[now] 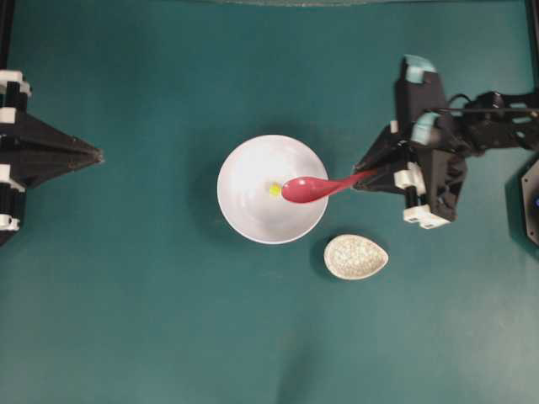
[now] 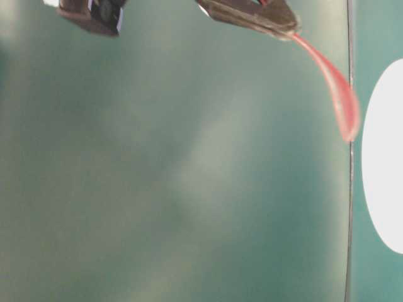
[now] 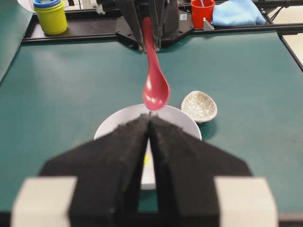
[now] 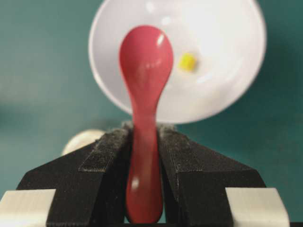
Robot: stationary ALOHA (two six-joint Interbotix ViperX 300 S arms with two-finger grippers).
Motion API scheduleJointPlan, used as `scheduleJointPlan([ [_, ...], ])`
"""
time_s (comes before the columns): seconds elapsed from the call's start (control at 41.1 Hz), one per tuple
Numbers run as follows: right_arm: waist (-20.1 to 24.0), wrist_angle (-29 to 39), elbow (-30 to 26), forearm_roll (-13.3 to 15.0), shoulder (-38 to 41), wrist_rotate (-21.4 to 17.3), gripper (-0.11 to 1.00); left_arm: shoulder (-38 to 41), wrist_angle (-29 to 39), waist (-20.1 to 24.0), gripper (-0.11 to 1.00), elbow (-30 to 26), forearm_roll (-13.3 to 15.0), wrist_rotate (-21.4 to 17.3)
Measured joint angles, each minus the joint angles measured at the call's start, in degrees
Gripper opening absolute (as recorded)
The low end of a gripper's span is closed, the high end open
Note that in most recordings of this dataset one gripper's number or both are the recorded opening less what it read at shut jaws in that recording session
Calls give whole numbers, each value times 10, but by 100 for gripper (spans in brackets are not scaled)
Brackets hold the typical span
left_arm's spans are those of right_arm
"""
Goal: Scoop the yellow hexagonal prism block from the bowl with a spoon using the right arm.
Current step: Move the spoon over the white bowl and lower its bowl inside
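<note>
Right claw is clamped on the red spoon handle, scoop hanging over the white bowl mid-bench. The yellow block sits in the bowl just left of the scoop. Left claw is pinched together, far left.
</note>
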State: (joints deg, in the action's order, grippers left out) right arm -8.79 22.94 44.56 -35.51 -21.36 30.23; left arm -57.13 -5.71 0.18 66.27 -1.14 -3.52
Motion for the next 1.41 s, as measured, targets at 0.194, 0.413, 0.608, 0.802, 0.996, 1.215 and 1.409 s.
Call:
scheduleJointPlan([
  [0.194, -7, 73, -58, 21, 54, -6, 24, -1, 0, 0, 8, -1, 0, 1],
  [0.413, -15, 131, -113, 62, 109, -49, 24, -2, 1, 0, 8, 0, 0, 0],
  [0.608, -15, 176, -153, 133, 141, -124, 24, -2, 0, -1, 8, 0, 0, 0],
  [0.802, -15, 218, -180, 177, 162, -171, 24, -3, 0, 0, 8, 0, 0, 0],
  [0.996, -13, 228, -195, 179, 174, -173, 24, -3, 0, 0, 8, -1, 0, 0],
  [1.215, -10, 235, -201, 180, 183, -173, 24, -3, 0, 0, 8, -1, 0, 0],
  [1.409, -10, 241, -201, 180, 191, -176, 24, -3, 0, -1, 8, -1, 0, 0],
])
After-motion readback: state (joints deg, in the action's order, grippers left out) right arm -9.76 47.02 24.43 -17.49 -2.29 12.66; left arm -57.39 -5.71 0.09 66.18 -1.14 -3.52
